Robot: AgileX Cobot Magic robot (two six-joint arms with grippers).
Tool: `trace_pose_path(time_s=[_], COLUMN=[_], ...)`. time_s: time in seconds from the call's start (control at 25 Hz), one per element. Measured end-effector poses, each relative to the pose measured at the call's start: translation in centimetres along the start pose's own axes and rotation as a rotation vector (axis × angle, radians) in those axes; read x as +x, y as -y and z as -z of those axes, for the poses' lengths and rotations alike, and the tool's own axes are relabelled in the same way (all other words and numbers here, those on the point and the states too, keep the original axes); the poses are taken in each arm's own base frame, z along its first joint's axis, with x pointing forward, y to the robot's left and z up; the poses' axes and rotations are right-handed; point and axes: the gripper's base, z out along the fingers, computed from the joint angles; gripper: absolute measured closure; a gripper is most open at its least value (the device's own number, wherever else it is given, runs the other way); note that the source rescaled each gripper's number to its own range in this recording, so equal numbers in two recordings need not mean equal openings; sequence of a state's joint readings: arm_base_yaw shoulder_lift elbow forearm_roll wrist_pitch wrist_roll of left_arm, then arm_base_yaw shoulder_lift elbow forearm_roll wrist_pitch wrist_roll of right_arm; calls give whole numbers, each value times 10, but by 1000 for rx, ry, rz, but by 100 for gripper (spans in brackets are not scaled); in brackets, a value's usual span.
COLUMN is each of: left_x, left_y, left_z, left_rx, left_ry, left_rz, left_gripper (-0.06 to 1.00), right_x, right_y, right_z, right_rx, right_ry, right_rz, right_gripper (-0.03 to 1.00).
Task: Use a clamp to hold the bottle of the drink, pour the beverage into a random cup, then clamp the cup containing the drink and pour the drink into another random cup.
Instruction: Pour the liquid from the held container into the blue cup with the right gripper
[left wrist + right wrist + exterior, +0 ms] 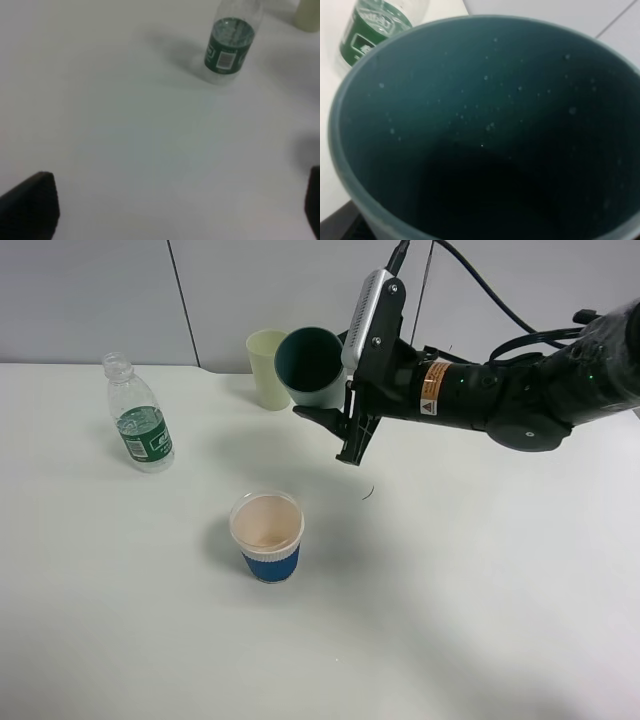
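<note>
1 plain teal tumbler (312, 365) with smooth straight sides hangs in the air above the white table (480, 590). It appears just beside the pale yellow-green tumbler (265, 365). Small droplets sit on its darker inside wall. The right gripper (330, 412) is closed on this tumbler, and its black arm reaches in from the right, nearly level. The tumbler's long axis is tipped far over, with the mouth toward the left and front. 1 ribbed clear bottle (140, 420) with a green label stands upright at the left. 1 short blue-banded cup (267, 535) stands in front. The left gripper (170, 210) has its jaws wide apart and holds nothing.
</note>
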State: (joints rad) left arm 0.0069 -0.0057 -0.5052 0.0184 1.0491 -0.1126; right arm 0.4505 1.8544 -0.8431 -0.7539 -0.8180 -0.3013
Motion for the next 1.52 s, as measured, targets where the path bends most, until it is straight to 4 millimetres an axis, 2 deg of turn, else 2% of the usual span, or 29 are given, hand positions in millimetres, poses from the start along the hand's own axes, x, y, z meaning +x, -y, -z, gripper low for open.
trace_pose_path(time_s=[0.32,0.64,1.16,1.52], left_x=[0,0,0,0], left_y=[0,0,0,0], left_z=[0,0,0,0], left_rx=[0,0,0,0], left_ry=[0,0,0,0], left_rz=[0,0,0,0], left_gripper=[-6,-6,-6,-6], right_x=[-16,-31,-41,-41], right_y=[-14,-9,-21,-23], right_z=[-9,-21,-27,-27], right_rx=[-45,-47,-85,-94], right_ry=[39,49,55,53], right_rz=[47,102,229,344], right_gripper=[96,96,96,96])
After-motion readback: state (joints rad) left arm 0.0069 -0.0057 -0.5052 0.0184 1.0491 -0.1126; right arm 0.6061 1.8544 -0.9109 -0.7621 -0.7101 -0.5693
